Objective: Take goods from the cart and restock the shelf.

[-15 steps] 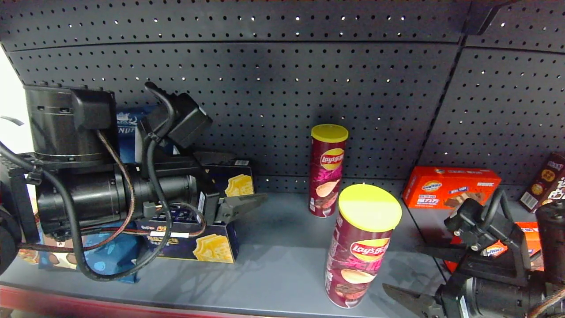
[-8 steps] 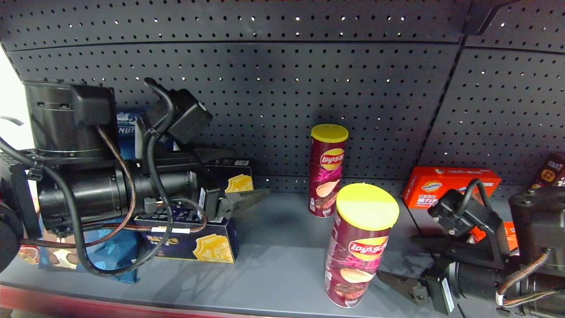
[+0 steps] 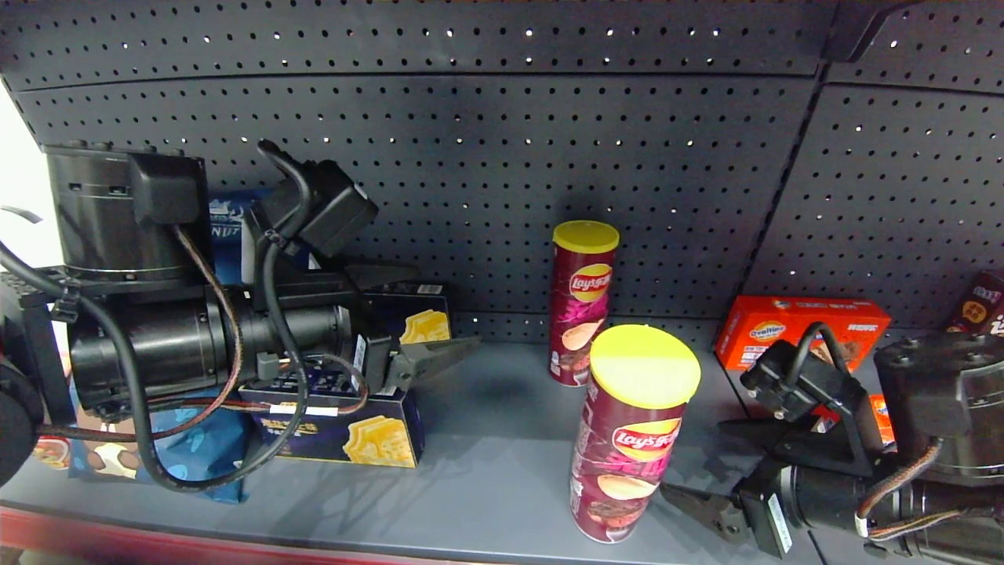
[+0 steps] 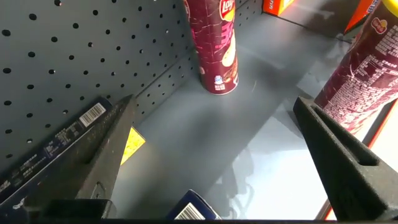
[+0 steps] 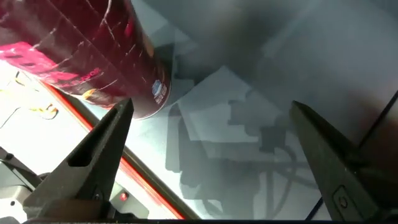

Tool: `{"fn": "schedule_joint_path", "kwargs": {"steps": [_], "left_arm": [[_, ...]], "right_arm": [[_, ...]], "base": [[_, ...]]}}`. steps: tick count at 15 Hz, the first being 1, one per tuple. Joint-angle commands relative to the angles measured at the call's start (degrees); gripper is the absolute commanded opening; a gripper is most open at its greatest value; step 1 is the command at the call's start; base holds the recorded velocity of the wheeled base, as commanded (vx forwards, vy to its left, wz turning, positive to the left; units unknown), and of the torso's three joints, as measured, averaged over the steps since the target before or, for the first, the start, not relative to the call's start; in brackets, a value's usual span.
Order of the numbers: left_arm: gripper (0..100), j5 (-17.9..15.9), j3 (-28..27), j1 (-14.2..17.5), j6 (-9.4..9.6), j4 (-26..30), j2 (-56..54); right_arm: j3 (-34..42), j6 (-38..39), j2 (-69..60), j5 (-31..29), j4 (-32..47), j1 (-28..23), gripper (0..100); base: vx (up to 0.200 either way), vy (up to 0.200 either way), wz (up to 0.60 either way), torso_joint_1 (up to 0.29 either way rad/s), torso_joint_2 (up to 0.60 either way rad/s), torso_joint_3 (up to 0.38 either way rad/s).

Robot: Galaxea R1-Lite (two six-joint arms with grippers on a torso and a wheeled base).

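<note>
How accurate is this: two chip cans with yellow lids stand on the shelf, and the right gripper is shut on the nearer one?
Wrong on the grip: the right gripper is open beside the nearer can, as the right wrist view shows. It and the farther can stand on the shelf.

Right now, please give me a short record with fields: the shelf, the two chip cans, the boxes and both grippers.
surface: grey metal shelf, black perforated back panel
near can: tall maroon chip can with yellow lid, standing near the front edge
far can: second maroon can, standing by the back panel
left gripper: open, empty, beside the dark blue cardboard box
right gripper: open, empty, beside the near can's base
right side: orange cardboard box, lying flat
</note>
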Motion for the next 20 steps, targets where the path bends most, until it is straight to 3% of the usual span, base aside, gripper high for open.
{"fn": "schedule_joint_path", "kwargs": {"steps": [1, 20], "left_arm": [[100, -0.01, -0.05, 0.00, 0.01, -0.01, 0.15], [100, -0.19, -0.49, 0.17, -0.08, -0.45, 0.68]], "right_arm": [[-0.49, -0.02, -0.13, -0.01, -0.03, -1.08, 100], [-3.66, -0.11, 6.11, 0.17, -0.65, 0.42, 100]], "base": [[0.000, 0.000, 0.00, 0.000, 0.00, 0.000], [0.000, 0.000, 0.00, 0.000, 0.00, 0.000]]}}
